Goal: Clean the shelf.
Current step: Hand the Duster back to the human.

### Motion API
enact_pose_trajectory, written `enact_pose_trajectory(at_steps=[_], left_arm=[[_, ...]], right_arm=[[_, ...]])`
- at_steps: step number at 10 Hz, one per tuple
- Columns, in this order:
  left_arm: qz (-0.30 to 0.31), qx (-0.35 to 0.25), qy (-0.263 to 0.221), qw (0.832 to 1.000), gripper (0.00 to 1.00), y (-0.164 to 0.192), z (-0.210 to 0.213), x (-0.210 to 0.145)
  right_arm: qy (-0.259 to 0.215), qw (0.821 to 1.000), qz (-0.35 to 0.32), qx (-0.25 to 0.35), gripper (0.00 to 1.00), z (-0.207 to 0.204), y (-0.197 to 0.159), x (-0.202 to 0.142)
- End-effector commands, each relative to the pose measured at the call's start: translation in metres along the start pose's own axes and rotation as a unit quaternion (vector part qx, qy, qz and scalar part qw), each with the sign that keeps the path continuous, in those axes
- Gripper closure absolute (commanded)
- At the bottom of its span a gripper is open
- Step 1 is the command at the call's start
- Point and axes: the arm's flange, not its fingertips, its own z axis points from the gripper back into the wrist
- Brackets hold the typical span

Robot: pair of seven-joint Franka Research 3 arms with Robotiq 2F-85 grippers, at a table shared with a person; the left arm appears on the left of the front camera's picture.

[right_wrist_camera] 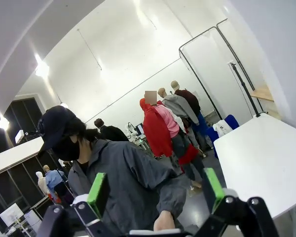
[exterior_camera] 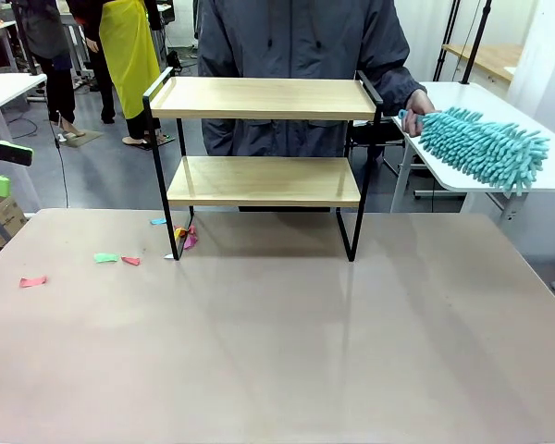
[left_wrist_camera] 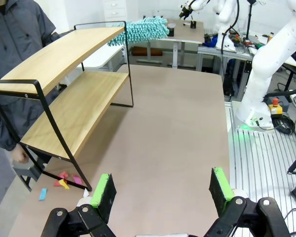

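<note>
The shelf (exterior_camera: pixel 264 97) stands at the table's far middle, two bare light wooden boards in a thin black frame; it also fills the left of the left wrist view (left_wrist_camera: pixel 64 54). A person in a grey jacket stands behind it, one hand (exterior_camera: pixel 416 104) holding a teal fluffy duster (exterior_camera: pixel 486 146) to the right of the shelf, over a white side table. The duster (left_wrist_camera: pixel 140 30) peeks past the shelf's far end. My left gripper (left_wrist_camera: pixel 160 190) is open above the brown table. My right gripper (right_wrist_camera: pixel 155 190) is open, held high and facing the person.
Small coloured paper scraps lie on the brown table (exterior_camera: pixel 277 324) by the shelf's left leg: pink (exterior_camera: pixel 32 281), green (exterior_camera: pixel 105 257), red (exterior_camera: pixel 130 261), blue (exterior_camera: pixel 158 221) and a pink-yellow cluster (exterior_camera: pixel 185 238). My right arm's white base (left_wrist_camera: pixel 266 79) stands beside the table.
</note>
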Motion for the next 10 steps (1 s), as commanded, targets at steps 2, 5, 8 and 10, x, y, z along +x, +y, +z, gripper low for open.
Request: enact_pose_trajectory(at_steps=[2,5,8,10], left_arm=[[-0.010,-0.001,-0.013,1.000,0.00,0.0021,-0.0014,0.0019],[-0.010,-0.001,-0.013,1.000,0.00,0.0021,-0.0014,0.0019],[-0.010,-0.001,-0.013,1.000,0.00,0.0021,-0.0014,0.0019],[-0.010,-0.001,-0.013,1.000,0.00,0.0021,-0.0014,0.0019]], right_arm=[[0.001,1.000,0.005,-0.001,0.00,0.0041,0.0001,-0.0034],[0.001,1.000,0.005,-0.001,0.00,0.0041,0.0001,-0.0034],[0.001,1.000,0.005,-0.001,0.00,0.0041,0.0001,-0.0034],[0.001,1.000,0.005,-0.001,0.00,0.0041,0.0001,-0.0034]])
